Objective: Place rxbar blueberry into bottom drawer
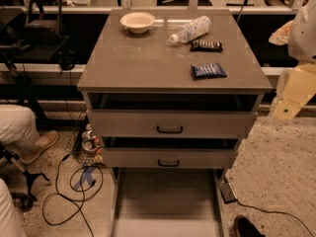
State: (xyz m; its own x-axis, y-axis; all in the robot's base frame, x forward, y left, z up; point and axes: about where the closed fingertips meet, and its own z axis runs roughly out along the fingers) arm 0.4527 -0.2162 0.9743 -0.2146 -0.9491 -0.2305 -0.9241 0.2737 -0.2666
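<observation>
The bench (148, 68) is filling the middle of the frame, with two upper drawers (170, 125) sitting slightly ajar below its top. The bottom drawer (165, 201) is standing pulled out at the lower centre, its flat floor showing bare and ready to take something. At the right edge the robot's arm (303, 28) is hanging beside the bench, and the gripper (287, 108) is sitting below it at mid-right, off the bench corner and apart from everything on top. It is fully open; it is not touching any item.

On the bench top a plastic bottle (190, 30) is lying on its side in the upper centre, with a bowl (138, 21) to its left. A dark bar (206, 45) is lying just below the bottle. The blue snack bar (208, 71) is lying flat nearer the front right, well apart from the gripper.

Judging by this, the reach step is only beginning: nothing is being held yet. The next move is calling for swinging the gripper up and left over the bench top, coming down on the blue snack bar and not the dark bar behind it, then carrying it down past the two upper drawers.
</observation>
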